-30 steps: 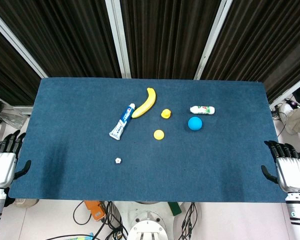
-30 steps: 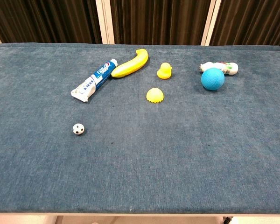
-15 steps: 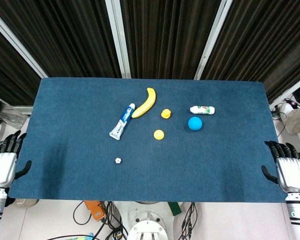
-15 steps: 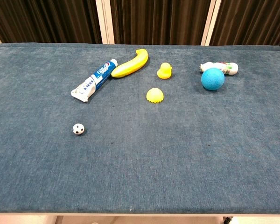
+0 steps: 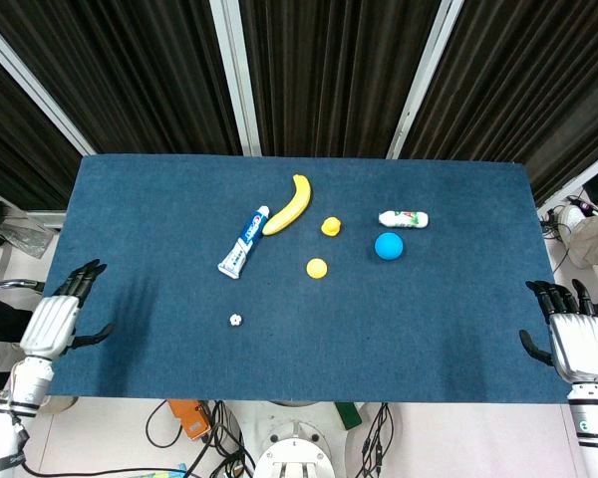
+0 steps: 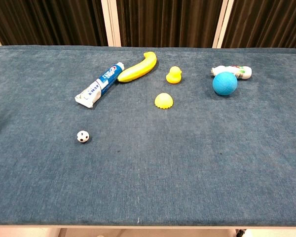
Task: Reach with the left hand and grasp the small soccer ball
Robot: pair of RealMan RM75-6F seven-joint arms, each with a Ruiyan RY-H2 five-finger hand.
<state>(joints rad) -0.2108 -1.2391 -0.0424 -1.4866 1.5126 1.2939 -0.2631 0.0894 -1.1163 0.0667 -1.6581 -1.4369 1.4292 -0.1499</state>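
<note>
The small black-and-white soccer ball (image 5: 235, 320) (image 6: 83, 136) lies alone on the blue tabletop, left of centre and near the front. My left hand (image 5: 58, 321) hovers over the table's left front edge, fingers spread and holding nothing, well to the left of the ball. At the right front corner my right hand (image 5: 573, 334) rests off the table, fingers apart and empty. Neither hand shows in the chest view.
A toothpaste tube (image 5: 243, 241), a banana (image 5: 289, 203), a yellow duck (image 5: 330, 226), a yellow half-dome (image 5: 317, 267), a blue ball (image 5: 389, 246) and a small white bottle (image 5: 404, 218) lie behind the soccer ball. Dark curtains stand past the table (image 5: 458, 329).
My left hand has moved right and slightly inward, from beside the table to over its left front edge. The right hand and all objects stayed put.
</note>
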